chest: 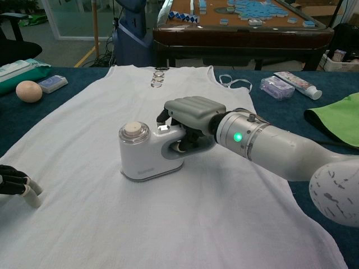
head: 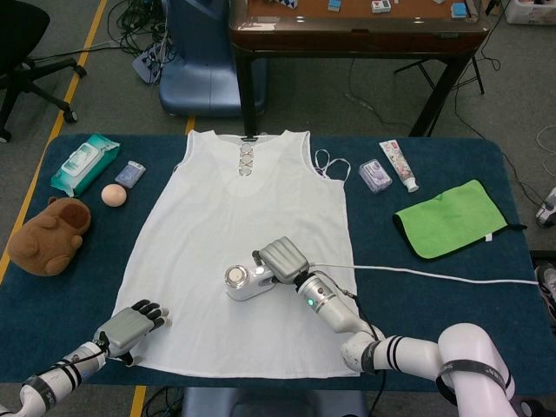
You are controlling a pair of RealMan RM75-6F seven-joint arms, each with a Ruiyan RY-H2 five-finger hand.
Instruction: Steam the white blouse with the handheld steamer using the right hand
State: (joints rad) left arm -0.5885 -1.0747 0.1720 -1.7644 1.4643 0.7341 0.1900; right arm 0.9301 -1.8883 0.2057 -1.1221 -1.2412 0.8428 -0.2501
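Right now your right robot hand [chest: 188, 115] is wrapped around the handle of the white handheld steamer [chest: 147, 152], soleplate flat on the white sleeveless blouse [head: 243, 208] spread mid-worktop. Glide slowly toward unsteamed cloth, keeping it flat. Your left robot hand [head: 130, 326], holding nothing, rests at the hem's corner by the near edge.

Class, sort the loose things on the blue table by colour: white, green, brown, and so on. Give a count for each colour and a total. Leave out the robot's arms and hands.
White: 4 – blouse, steamer, tube, cord
Green: 2 – cloth, wipes pack
Brown: 1 – plush toy
Peach: 1 – egg
Clear bluish: 2 – left packet, right packet
Total: 10
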